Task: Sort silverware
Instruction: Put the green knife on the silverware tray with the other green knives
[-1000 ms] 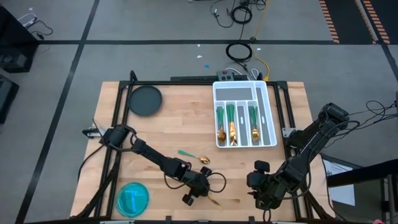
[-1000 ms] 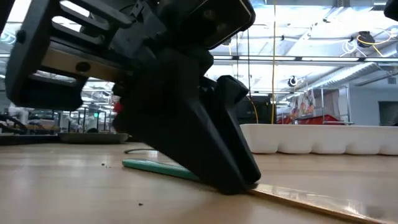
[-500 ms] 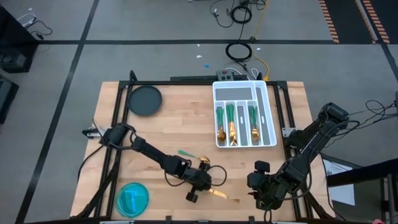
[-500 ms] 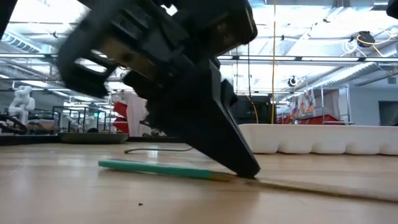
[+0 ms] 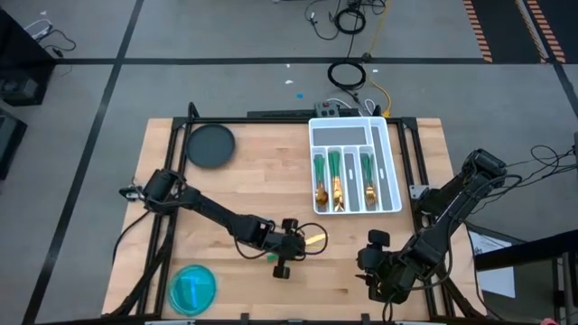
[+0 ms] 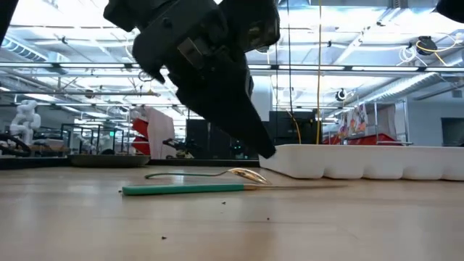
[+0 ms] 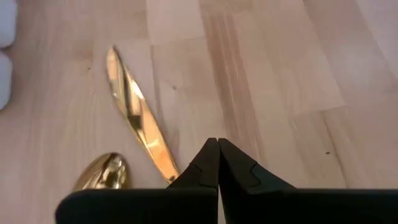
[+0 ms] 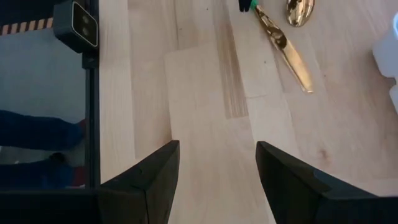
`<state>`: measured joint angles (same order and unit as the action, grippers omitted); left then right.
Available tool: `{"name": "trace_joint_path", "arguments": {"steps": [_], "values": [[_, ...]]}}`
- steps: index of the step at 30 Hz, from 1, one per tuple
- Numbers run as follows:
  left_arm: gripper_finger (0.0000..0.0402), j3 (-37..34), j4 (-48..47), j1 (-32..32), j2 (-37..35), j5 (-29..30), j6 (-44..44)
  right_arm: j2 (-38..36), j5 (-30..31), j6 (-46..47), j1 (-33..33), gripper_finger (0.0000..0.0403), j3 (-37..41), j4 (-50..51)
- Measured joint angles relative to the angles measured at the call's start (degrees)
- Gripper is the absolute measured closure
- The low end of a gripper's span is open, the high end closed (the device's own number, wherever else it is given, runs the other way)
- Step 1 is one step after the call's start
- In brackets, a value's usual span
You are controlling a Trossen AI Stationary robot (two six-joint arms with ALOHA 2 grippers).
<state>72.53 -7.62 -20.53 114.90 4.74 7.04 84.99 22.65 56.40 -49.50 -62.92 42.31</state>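
A knife with a teal handle and a gold blade lies flat on the wood near the table's middle front. A spoon lies just beyond it, its gold bowl up. My left gripper hangs shut a little above the knife's middle, nothing between its fingers. My right gripper waits open over the front right. More silverware lies sorted in the white tray.
A blue round bowl sits at the front left and a dark round plate at the far left. The white tray's wall stands beyond the knife and the spoon. Bare wood lies between the two grippers.
My left gripper has risen off the table, gone toward the far edge and rolled about its own line. The knife has slid from near the front edge toward the far edge and now lies flat beside the spoon, under the lifted fingertips.
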Motion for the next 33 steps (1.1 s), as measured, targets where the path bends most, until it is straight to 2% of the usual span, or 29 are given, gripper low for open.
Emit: {"name": "trace_joint_path", "arguments": {"steps": [4, 8, 12, 15, 18, 24, 28, 33], "values": [[0.0394, 0.1, -0.4, 0.0, -0.3, 0.3, 8.5, 0.0, 0.5, 0.9, 0.0, 0.0197, 0.0, 0.0], [0.0347, 0.1, -3.3, -0.1, -0.2, 1.9, 21.8, 0.0, 4.6, 1.6, 0.0, 0.0197, 0.0, 0.0], [0.0281, 0.1, -5.4, -1.9, -1.5, 10.7, 35.7, 0.0, 8.3, 1.4, 0.0, 0.0197, 0.0, 0.7], [0.0243, 1.0, -7.1, -4.7, -3.0, 16.1, 40.2, 0.0, 8.8, 1.3, -0.1, 0.0197, 0.0, 2.5], [0.0224, 1.6, -9.4, -7.0, -3.1, 18.3, 44.7, 0.0, 8.9, 1.4, -0.2, 0.0197, 0.0, 5.3], [0.0215, 1.5, -10.1, -9.4, 0.1, 24.3, 47.6, 0.0, 11.2, 1.4, -0.3, 0.0197, 0.0, 7.7], [0.0215, 1.5, -13.0, -8.8, 1.4, 25.9, 47.8, 0.0, 11.2, 1.4, -0.3, 0.0197, 0.0, 9.1], [0.0215, 1.6, -9.8, -7.8, 2.4, 26.5, 45.1, 0.0, 11.5, 1.4, -0.5, 0.0197, 0.0, 10.4]]}}
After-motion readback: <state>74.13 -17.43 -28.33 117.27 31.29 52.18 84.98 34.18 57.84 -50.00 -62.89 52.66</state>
